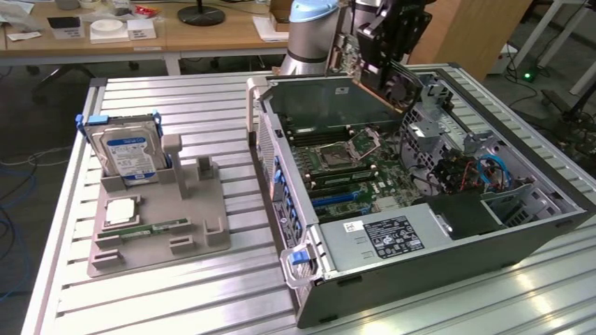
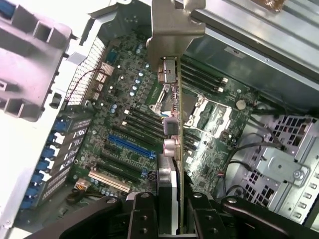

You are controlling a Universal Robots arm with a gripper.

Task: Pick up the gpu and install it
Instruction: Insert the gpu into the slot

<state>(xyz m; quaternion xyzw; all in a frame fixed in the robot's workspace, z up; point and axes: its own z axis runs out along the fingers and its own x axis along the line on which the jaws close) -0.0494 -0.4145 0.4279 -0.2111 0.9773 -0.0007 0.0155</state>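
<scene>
Your pincer (image 2: 169, 215) is clenched on gpu (image 2: 173, 129) — card gripped edge-on between fingers, silver bracket (image 2: 172, 27) at end farthest from pincer. Gpu hangs over motherboard (image 2: 124, 119) inside open computer case (image 1: 279, 167). Blue slot (image 2: 130, 147) lies beyond pincer, off to one side of card. Hard drive (image 1: 130, 157) well apart from pincer — upright in grey holder (image 1: 186, 230) on desk (image 1: 177, 98).

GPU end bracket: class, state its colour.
Silver-grey metal. The end bracket of the GPU shows best in the wrist view.
</scene>
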